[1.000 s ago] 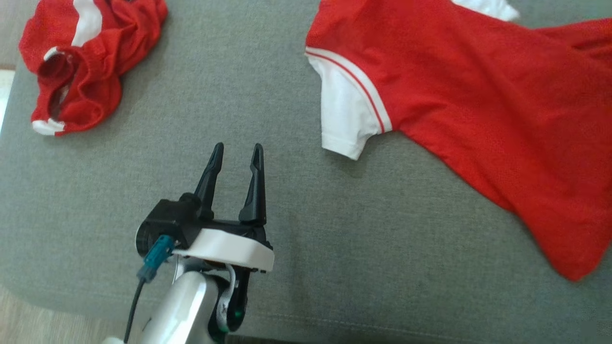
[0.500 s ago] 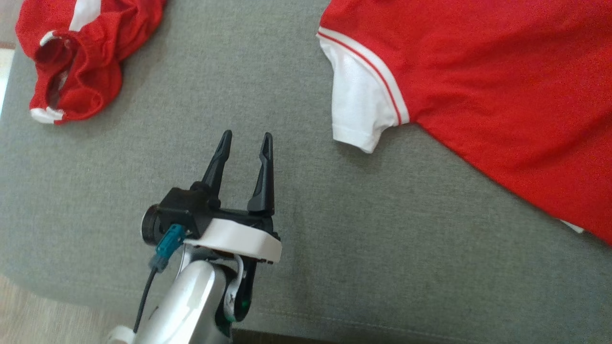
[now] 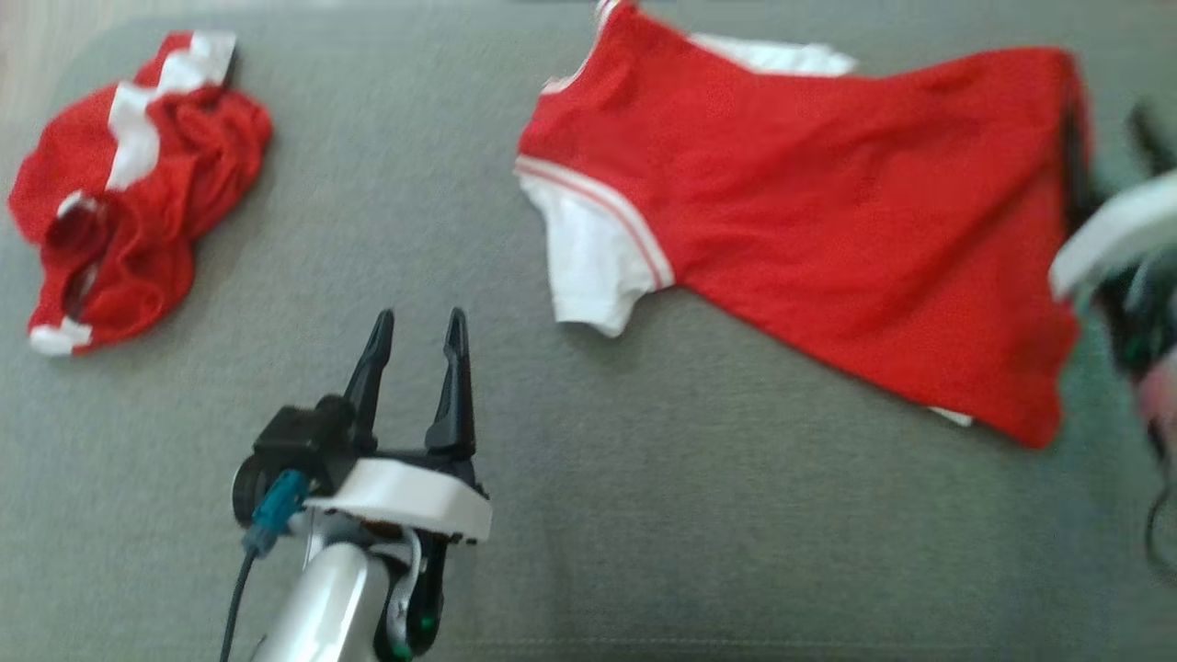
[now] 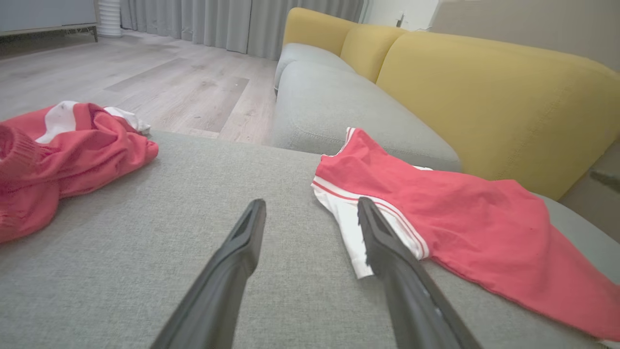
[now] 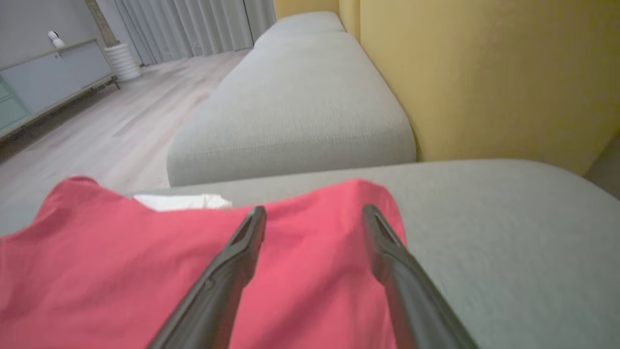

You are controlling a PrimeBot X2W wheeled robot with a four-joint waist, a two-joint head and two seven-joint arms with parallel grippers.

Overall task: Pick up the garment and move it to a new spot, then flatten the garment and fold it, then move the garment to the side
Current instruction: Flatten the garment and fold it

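1. Your garment [image 3: 809,211], a red shirt with white sleeves, lies spread out on the grey sofa seat [image 3: 699,515], at the upper right of the head view
2. Its near white sleeve [image 3: 588,267] points toward the front of the seat, with a thin red-and-white stripe where it joins the red cloth; a strip of white also shows beyond the far shoulder
3. Your left gripper [image 3: 418,317] hangs over bare grey fabric at the lower left, its fingers spread apart and holding nothing; it is clear of the garment, with the near sleeve off to its right
4. Your right gripper [image 5: 314,211] is at the hem end of the garment; its wrist view shows both fingers standing wide apart above the red cloth with nothing pinched between them, though you cannot tell whether the tips touch the fabric
5. In the head view that gripper is only a blur at the right edge
6. A crumpled heap [image 3: 129,211] of red-and-white cloth lies at the upper left of the seat, well apart from the spread garment
7. A yellow backrest [image 4: 484,97] rises behind the seat, and a wooden floor [image 4: 169,87] lies beyond it
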